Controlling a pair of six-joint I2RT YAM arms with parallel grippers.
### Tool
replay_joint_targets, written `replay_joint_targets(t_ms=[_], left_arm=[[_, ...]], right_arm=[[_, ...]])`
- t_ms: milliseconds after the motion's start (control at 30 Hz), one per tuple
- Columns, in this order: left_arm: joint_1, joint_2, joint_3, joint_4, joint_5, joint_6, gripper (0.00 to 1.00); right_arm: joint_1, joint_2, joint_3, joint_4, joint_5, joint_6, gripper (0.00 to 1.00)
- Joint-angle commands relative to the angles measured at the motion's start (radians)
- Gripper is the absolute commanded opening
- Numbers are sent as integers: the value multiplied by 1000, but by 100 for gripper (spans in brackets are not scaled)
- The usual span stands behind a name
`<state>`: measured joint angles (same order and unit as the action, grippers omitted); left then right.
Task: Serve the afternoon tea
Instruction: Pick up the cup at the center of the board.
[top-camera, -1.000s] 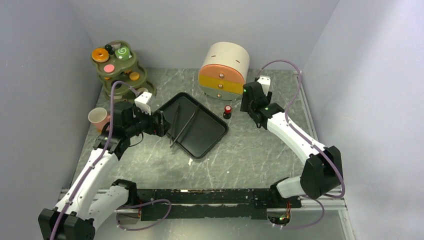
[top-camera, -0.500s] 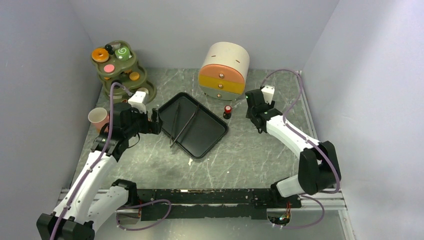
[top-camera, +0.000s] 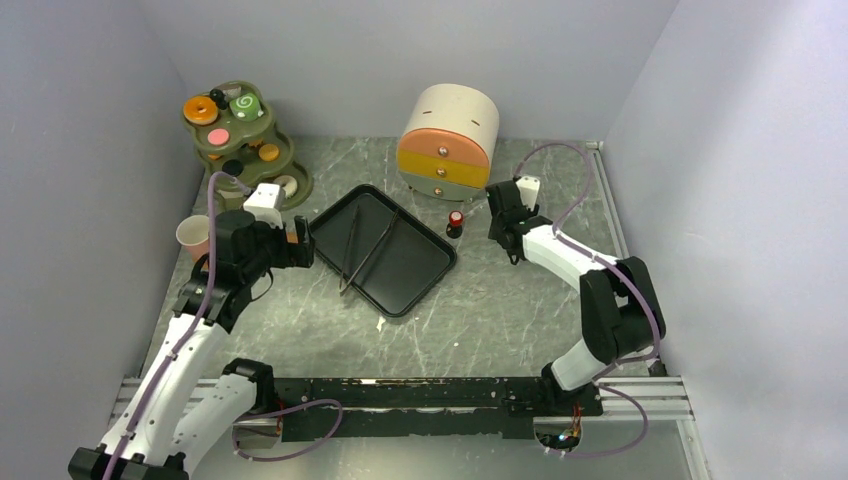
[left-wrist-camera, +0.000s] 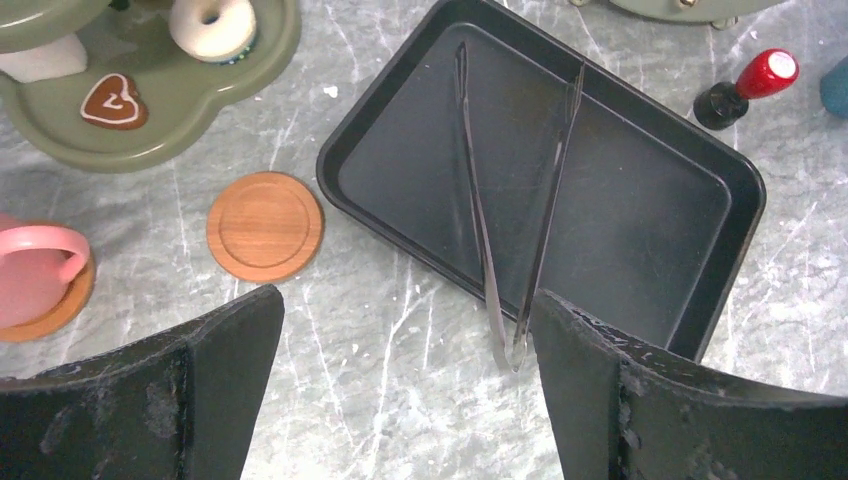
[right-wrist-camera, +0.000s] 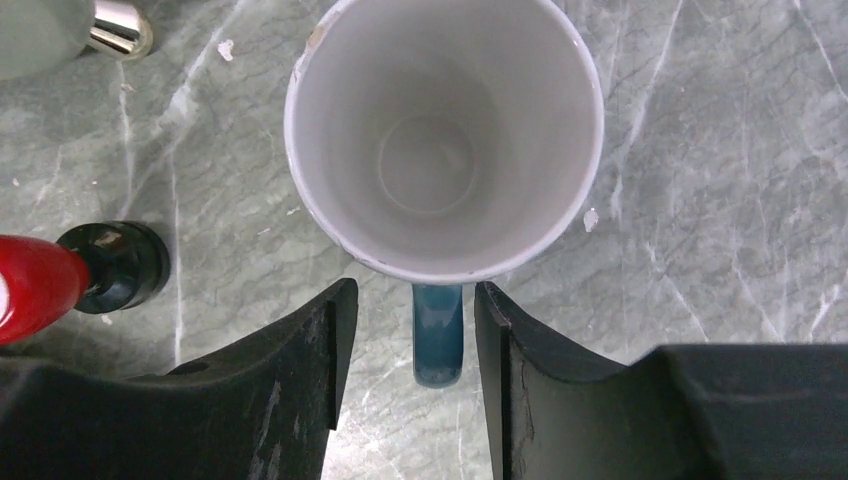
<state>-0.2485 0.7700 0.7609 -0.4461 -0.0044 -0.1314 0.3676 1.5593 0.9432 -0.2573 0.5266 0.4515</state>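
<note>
The blue cup (right-wrist-camera: 445, 140) stands upright on the marble, white inside, its handle (right-wrist-camera: 437, 335) pointing at my right gripper (right-wrist-camera: 415, 300). The jaws flank the handle, still open, with a thin gap on each side. My left gripper (left-wrist-camera: 407, 300) hangs wide open and empty over bare marble beside the tray's near-left edge. A pink cup (left-wrist-camera: 35, 280) sits on an orange saucer (left-wrist-camera: 45, 315); a second saucer (left-wrist-camera: 265, 226) lies bare. On the stand are an orange doughnut (top-camera: 200, 109), a green swirl roll (top-camera: 245, 104), a white doughnut (left-wrist-camera: 212, 25) and a heart cookie (left-wrist-camera: 113, 100).
A black tray (left-wrist-camera: 640, 230) at the centre holds metal tongs (left-wrist-camera: 500, 250). A small red-capped bottle (right-wrist-camera: 70, 275) stands just left of the blue cup. The olive tiered stand (top-camera: 240, 140) is at the back left, a rounded drawer box (top-camera: 450, 130) at the back centre.
My right gripper's jaws have narrowed around the blue cup's handle as the arm dropped lower. The left gripper has drawn back leftward off the tray, still wide open.
</note>
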Motion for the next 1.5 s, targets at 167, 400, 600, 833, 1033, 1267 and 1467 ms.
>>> replay_joint_targets(t_ms=[167, 400, 600, 833, 1033, 1267, 1467], left_arm=[[-8, -15, 38, -8, -59, -4, 97], [-6, -26, 38, -7, -65, -4, 96], [-8, -25, 44, -15, -76, -2, 93], [-8, -58, 40, -16, -109, -4, 93], [-8, -49, 47, -27, -134, -7, 93], [-8, -54, 47, -32, -167, 0, 93], [-7, -46, 51, -37, -198, -1, 94]], right_arm=[[-19, 44, -2, 38, 21, -2, 47], [-19, 55, -22, 76, 9, -7, 39], [-19, 26, -52, 79, 13, -5, 28], [-4, -68, -66, 91, -11, -44, 9], [43, -85, -41, 51, -3, -65, 0], [113, -155, -72, 49, 11, -66, 0], [224, -240, -109, -10, 81, -38, 0]])
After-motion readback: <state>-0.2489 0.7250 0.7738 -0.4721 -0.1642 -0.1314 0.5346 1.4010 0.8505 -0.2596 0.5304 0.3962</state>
